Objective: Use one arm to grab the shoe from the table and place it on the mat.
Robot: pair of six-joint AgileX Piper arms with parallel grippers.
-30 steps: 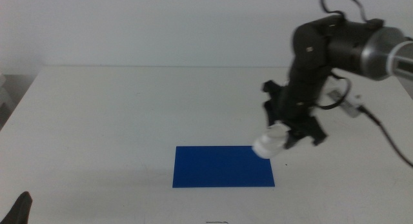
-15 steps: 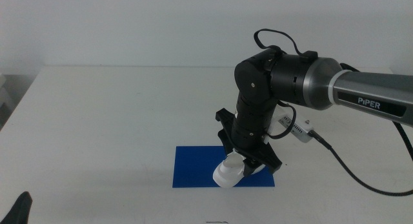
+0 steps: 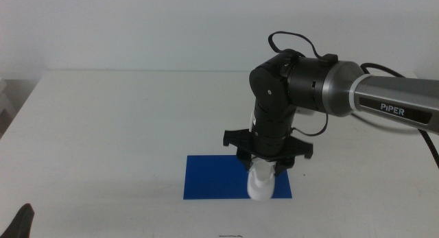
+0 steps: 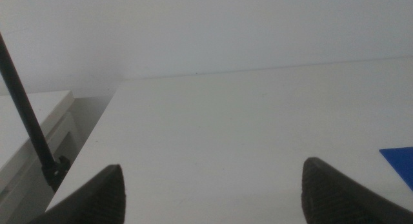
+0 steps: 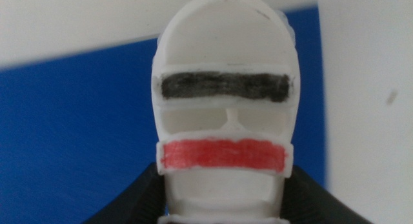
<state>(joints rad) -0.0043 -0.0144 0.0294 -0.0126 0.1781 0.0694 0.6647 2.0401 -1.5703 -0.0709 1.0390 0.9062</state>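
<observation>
The black and grey PIPER arm (image 3: pixel 302 87) reaches in from the right. Its right gripper (image 3: pixel 264 171) is shut on the shoe (image 3: pixel 260 184), a small white sandal, and holds it over the front right part of the dark blue mat (image 3: pixel 212 176). In the right wrist view the shoe (image 5: pixel 224 101) fills the space between the jaws of the gripper (image 5: pixel 226 208), with a dark strap and a red strap across it, and the mat (image 5: pixel 77 121) lies behind it. I cannot tell if the shoe touches the mat. The left gripper (image 3: pixel 20 221) waits open at the front left corner.
The white table (image 3: pixel 123 121) is bare around the mat. The left wrist view shows the table's left edge, a wall behind it and one corner of the mat (image 4: pixel 400 161). A black cable (image 3: pixel 288 40) loops above the arm.
The right arm carried the shoe leftward from beside the mat's right edge to over the mat. The gripper then turned, so the shoe now points toward the mat's front edge.
</observation>
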